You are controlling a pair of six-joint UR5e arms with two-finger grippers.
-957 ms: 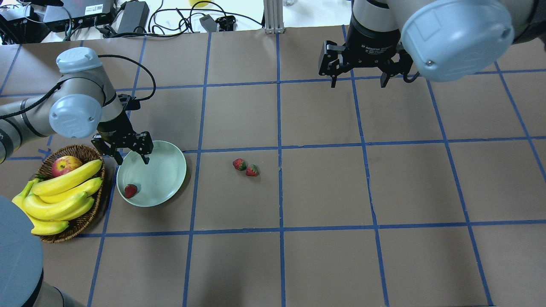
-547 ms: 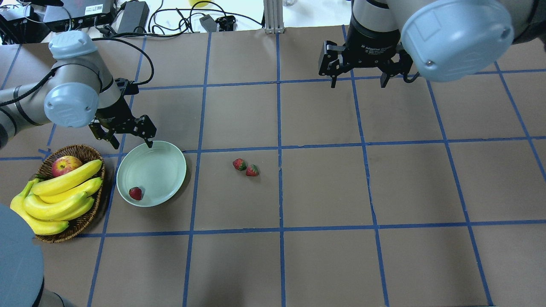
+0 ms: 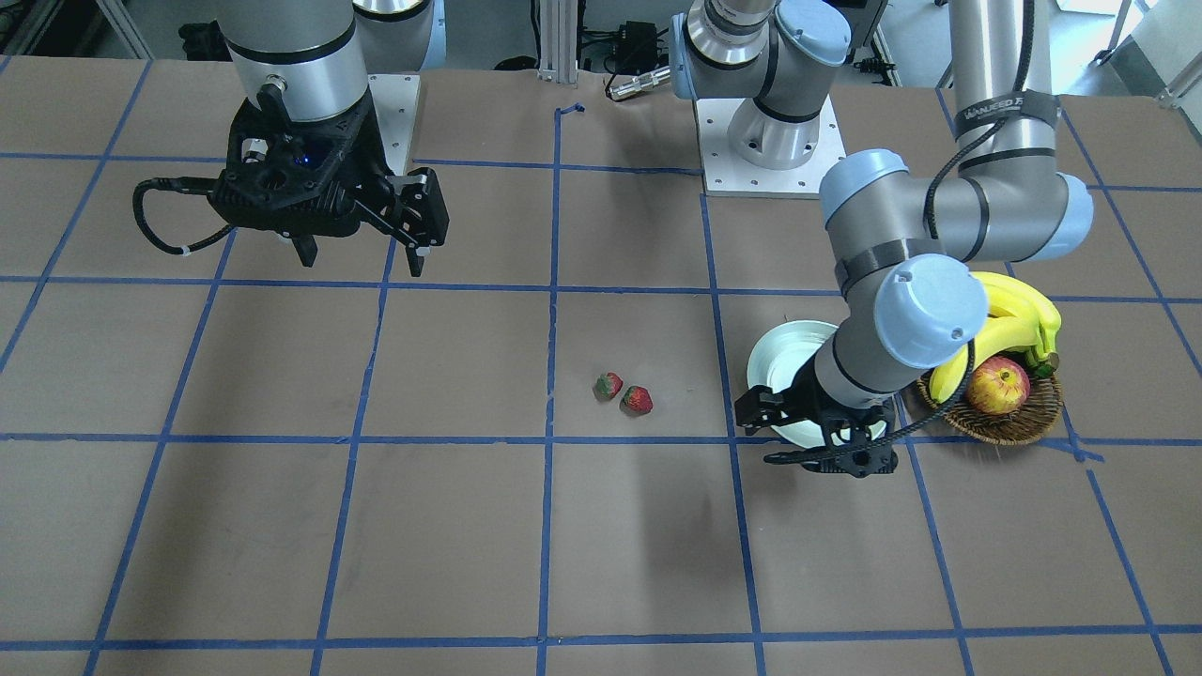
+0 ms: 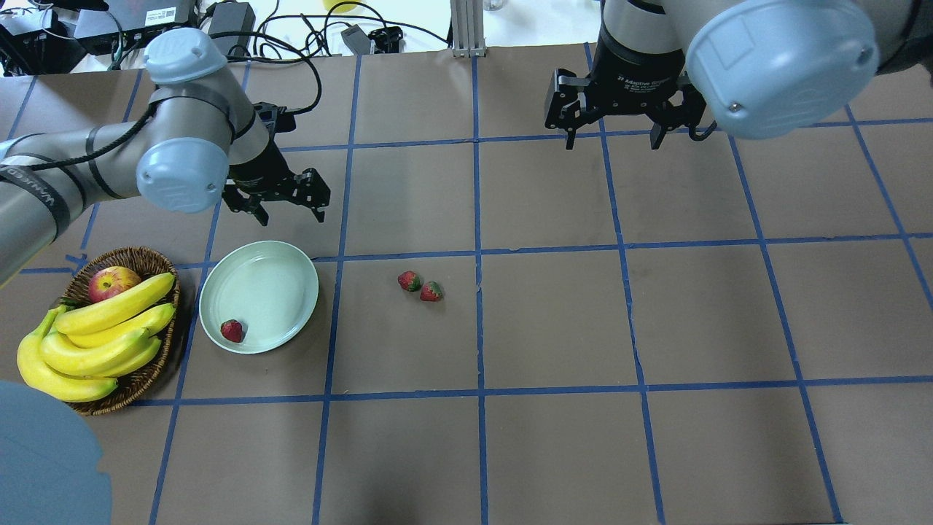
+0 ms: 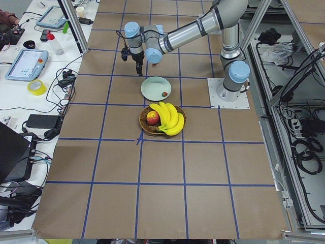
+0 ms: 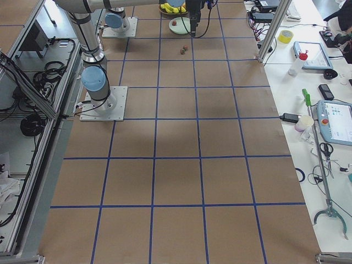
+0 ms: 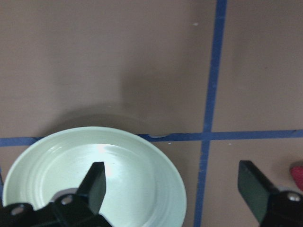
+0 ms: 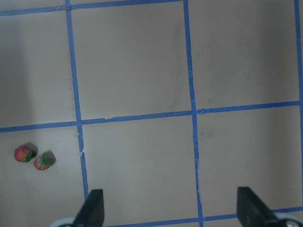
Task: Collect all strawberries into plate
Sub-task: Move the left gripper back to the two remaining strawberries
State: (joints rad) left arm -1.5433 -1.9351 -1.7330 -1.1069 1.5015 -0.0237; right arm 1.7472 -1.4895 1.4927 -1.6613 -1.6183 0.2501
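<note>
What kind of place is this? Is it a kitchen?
Probably a robot lab, not a kitchen. The left arm and right arm are bolted to a table gridded with blue tape, and a side bench holds a control tablet and a yellow tape roll.

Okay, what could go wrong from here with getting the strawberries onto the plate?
One loose strawberry lies right beside the second loose strawberry, so the open left pincer might knock one away while closing on its neighbour. The strawberry in the plate sits near the plate rim; a bump could roll it out.
</note>
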